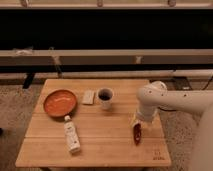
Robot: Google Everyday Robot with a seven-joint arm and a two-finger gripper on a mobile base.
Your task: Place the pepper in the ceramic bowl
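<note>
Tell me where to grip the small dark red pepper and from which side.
Grip the slim dark red pepper across its narrow middle, coming straight down from above: it lies flat on the light wooden table, long axis pointing roughly away from the camera. The claw hangs right over its far end.

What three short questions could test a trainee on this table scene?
1. True or false: the slim dark red pepper already lies inside the wide orange-red ceramic bowl.
2. Choose one: the gripper is (A) low at the pepper, over the right part of the wooden table as pictured; (B) over the bowl; (C) over the table's left front corner.
3. Fill in: the small white ___ with a dark inside stands just right of the bowl in the picture.

Key: 1 false, the pepper lies on the table. 2 A. 3 mug.
</note>
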